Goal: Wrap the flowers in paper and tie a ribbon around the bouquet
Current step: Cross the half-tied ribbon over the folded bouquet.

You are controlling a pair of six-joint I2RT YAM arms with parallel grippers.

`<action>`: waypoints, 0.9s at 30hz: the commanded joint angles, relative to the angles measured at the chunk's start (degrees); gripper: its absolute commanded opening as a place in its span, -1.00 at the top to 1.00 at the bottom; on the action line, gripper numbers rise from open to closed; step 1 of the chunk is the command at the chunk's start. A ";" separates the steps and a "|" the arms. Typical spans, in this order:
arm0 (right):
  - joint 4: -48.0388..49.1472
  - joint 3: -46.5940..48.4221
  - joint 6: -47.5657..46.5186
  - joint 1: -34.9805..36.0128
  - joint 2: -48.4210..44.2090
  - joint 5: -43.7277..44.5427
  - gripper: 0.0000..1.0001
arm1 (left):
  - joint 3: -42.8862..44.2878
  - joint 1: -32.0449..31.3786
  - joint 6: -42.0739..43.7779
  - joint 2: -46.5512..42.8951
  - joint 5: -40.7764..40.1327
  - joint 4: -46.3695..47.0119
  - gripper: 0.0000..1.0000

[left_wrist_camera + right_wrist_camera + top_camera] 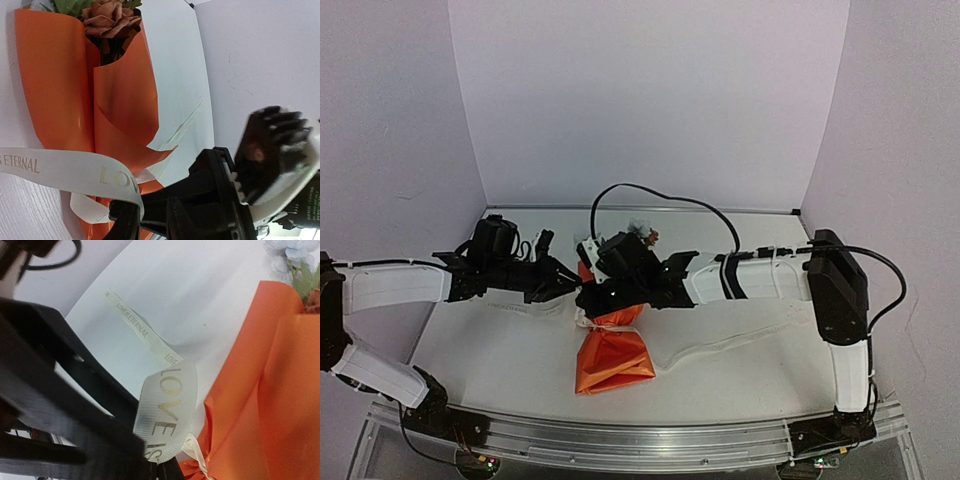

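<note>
1. While both arms crowd in over the middle of the table, the bouquet lies flat on it between them. Its flower end points at the back wall and the flared foot of the cone points toward the arm bases.
2. Paper is orange side out, wrapped in overlapping folds and pinched in at the waist.
3. Flowers poke out past the rim. The left wrist view shows a rusty red rose with a bit of green leaf, and the right wrist view shows pale blue blooms.
4. Ribbon is cream with gold "LOVE IS ETERNAL" lettering. It crosses the paper at the waist. One tail lies flat on the table off to the left of the bouquet, and a longer tail curves away over the table on the right.
5. Right gripper: jaws clamped down on the ribbon, just beside the waist, with a curled loop of it standing up out of the fingers.
6. Left gripper: parked close to the waist on the other side, with the ribbon draped over one finger. Honestly can't tell if it's pinching the ribbon or if the jaws are apart. The fingers are just a dark mass at the bottom of its own camera.
7. From the top view the two grippers sit right next to each other over the waist, nearly touching.
</note>
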 commanded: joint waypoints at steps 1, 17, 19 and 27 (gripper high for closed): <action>3.60 -4.91 2.08 0.20 -5.68 5.44 1.00 | 5.27 -0.29 2.39 -3.00 -0.51 -2.93 0.39; 12.52 -15.02 2.29 1.43 -12.58 11.34 1.00 | 7.95 0.66 18.33 3.09 -9.45 -12.02 0.00; 13.10 -15.86 2.27 1.46 -13.16 11.61 1.00 | 8.16 0.67 18.89 4.86 -8.53 -10.15 -0.03; 15.09 -18.05 2.81 1.62 -14.23 12.50 1.00 | 8.82 0.37 17.64 11.51 -5.51 -5.16 0.07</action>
